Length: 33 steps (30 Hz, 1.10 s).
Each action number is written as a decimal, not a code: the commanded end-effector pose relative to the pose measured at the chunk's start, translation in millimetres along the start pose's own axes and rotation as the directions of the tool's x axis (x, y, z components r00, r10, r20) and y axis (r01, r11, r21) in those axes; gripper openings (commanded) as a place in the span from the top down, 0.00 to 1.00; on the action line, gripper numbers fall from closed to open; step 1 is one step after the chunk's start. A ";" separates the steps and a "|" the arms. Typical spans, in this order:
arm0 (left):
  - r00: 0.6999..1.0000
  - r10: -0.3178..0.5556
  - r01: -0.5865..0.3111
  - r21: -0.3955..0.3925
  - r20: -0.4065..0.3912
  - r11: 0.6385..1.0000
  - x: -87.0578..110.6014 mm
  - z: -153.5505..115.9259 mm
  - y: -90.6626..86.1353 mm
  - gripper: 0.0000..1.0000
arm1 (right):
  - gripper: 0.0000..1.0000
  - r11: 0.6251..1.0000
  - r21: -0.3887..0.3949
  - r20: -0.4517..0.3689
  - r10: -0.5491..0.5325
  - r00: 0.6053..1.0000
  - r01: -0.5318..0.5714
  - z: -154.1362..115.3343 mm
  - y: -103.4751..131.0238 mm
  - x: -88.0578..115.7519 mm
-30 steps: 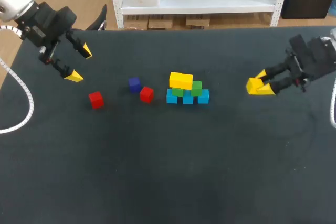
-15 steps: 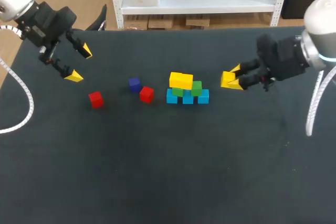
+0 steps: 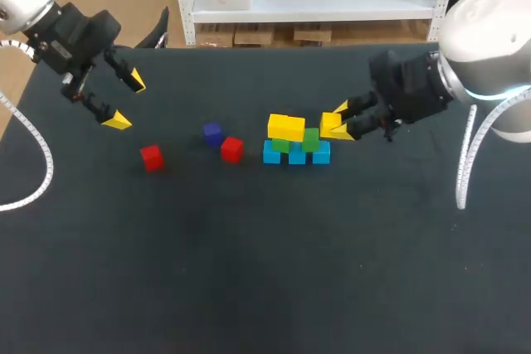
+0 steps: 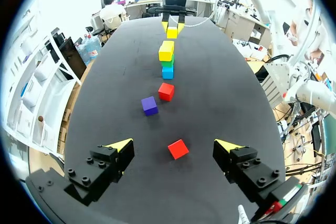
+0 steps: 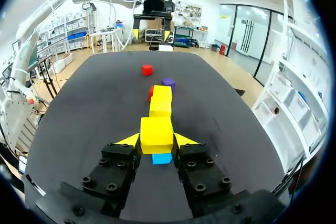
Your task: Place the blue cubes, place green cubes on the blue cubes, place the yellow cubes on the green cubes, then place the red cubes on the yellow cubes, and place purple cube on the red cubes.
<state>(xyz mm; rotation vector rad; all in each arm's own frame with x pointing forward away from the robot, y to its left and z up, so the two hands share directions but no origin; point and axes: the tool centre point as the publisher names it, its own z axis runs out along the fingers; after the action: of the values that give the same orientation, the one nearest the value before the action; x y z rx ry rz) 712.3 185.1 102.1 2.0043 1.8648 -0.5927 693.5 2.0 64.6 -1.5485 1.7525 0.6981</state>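
Three blue cubes [image 3: 297, 156] stand in a row mid-table with two green cubes [image 3: 311, 138] on them. Two yellow cubes lie side by side on the green ones. My right gripper [image 3: 336, 127] is shut on a third yellow cube [image 3: 329, 123] [image 5: 156, 134], just right of the stack and above its right blue cube [image 5: 161, 158]. Left of the stack lie a red cube [image 3: 231, 148], a purple cube [image 3: 212, 133] and another red cube [image 3: 151, 157] [image 4: 177, 149]. My left gripper [image 3: 120, 101] [image 4: 174, 144] hangs open above the far left, holding nothing.
The black table [image 3: 265, 271] has its back edge just behind both arms. The loose red and purple cubes lie between my left gripper and the stack [image 4: 167, 59].
My right arm has carried the yellow cube leftward from the right side of the table up to the stack. The left arm and the loose cubes have not moved.
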 end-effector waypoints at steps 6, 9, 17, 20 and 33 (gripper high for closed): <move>1.000 0.001 -0.001 0.002 -0.001 1.000 0.4 0.0 1.2 0.00 | 1.00 1.000 -0.018 -0.003 0.000 1.000 0.000 14.1 0.5 -1.8; 1.000 0.001 -0.001 0.002 -0.001 1.000 0.4 0.0 1.2 0.00 | 1.00 1.000 -0.021 -0.006 -0.001 1.000 0.001 15.6 1.8 -1.6; 1.000 0.001 -0.001 0.002 -0.001 1.000 0.4 0.0 1.2 0.00 | 1.00 1.000 -0.031 -0.011 -0.005 1.000 0.005 19.1 2.2 0.7; 1.000 0.001 -0.001 0.002 -0.001 1.000 0.4 0.0 1.2 0.00 | 1.00 0.999 -0.036 -0.012 -0.009 1.000 0.008 20.5 1.4 1.0; 1.000 0.001 -0.001 0.002 -0.001 1.000 0.4 0.0 1.2 0.00 | 1.00 0.998 -0.051 -0.011 -0.024 1.000 0.023 25.0 0.1 -1.4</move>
<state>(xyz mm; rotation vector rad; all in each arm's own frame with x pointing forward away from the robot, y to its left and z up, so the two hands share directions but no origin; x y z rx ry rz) 712.3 185.1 102.1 2.0044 1.8648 -0.5927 694.7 21.0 50.4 -1.6056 1.7339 0.7250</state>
